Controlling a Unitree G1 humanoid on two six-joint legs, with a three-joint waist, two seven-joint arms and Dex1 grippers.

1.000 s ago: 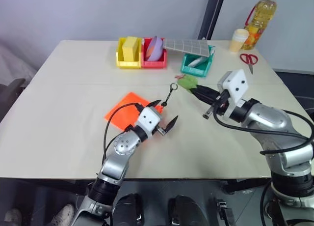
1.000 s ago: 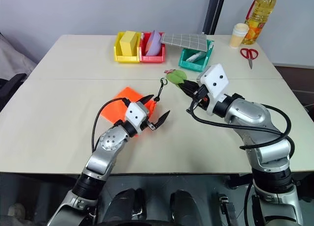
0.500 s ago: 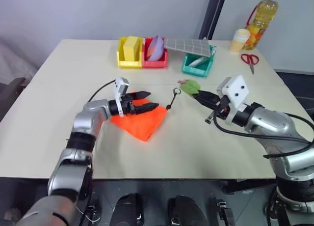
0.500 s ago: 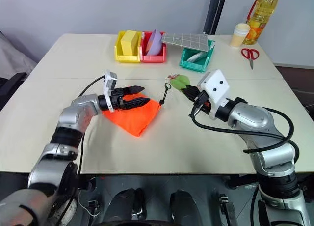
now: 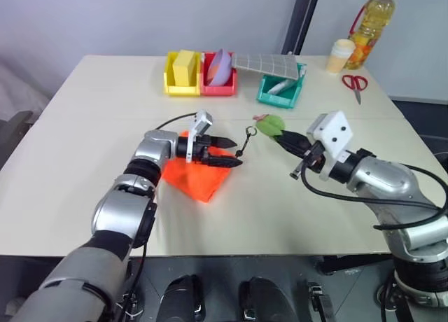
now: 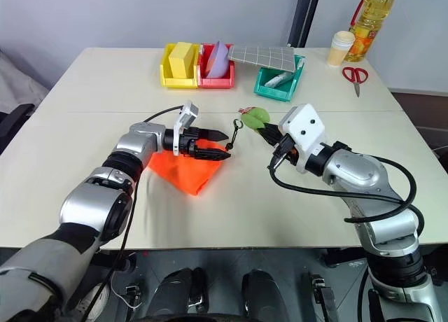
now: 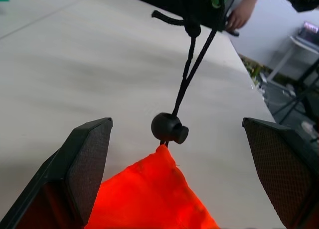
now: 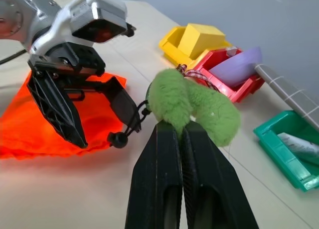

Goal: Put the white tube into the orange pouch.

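Observation:
The orange pouch [image 5: 201, 178] hangs at mid-table, its black cord [image 5: 243, 144] running right to a fuzzy green tag [image 5: 271, 124]. My right gripper [image 5: 284, 136] is shut on that tag and holds it well above the table. My left gripper [image 5: 238, 152] reaches in from the left over the pouch, open, its fingers [image 7: 89, 164] either side of the cord's round black stopper [image 7: 169, 128] at the pouch's corner [image 7: 157, 199]. A white tube [image 5: 278, 88] lies in the teal bin [image 5: 269, 96]; its label marks are too small to read.
At the back stand a yellow bin [image 5: 170, 82] with a yellow block, a red bin [image 5: 218, 91] with a purple bowl, and a grey grid mat [image 5: 266, 65] across the teal bin. An oil bottle [image 5: 371, 24], a cup [image 5: 341, 56] and red scissors [image 5: 355, 84] are back right.
My left arm swung out from the table's front edge and now comes in from the left, open over the pouch's cord end. The pouch still hangs, slightly shifted. The right gripper held still.

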